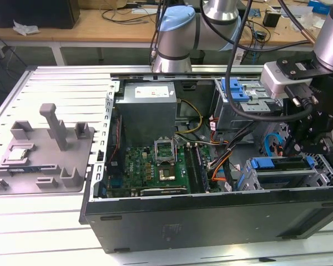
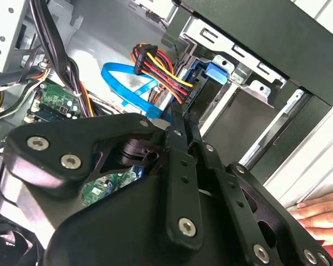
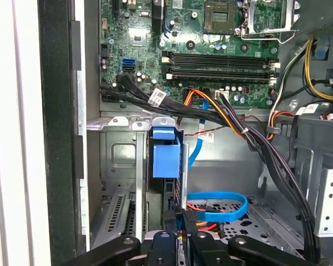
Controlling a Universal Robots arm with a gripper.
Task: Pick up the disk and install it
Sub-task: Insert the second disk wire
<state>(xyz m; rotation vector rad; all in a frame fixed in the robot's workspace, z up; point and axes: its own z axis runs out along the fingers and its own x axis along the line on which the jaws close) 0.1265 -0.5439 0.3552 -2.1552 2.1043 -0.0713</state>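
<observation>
Disk (image 3: 166,158) stands on edge inside the drive cage (image 3: 119,160), probably so its blue bracket rides the rails; gripper (image 3: 182,230) sits at the cage mouth, claw narrow, apparently pinching the disk's trailing edge to steer it

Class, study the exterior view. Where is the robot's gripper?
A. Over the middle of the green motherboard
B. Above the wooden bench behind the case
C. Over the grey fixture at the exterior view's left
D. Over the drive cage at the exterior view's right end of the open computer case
D: the gripper hangs over the drive cage at the right end of the computer case, away from the grey fixture and the motherboard.
</observation>
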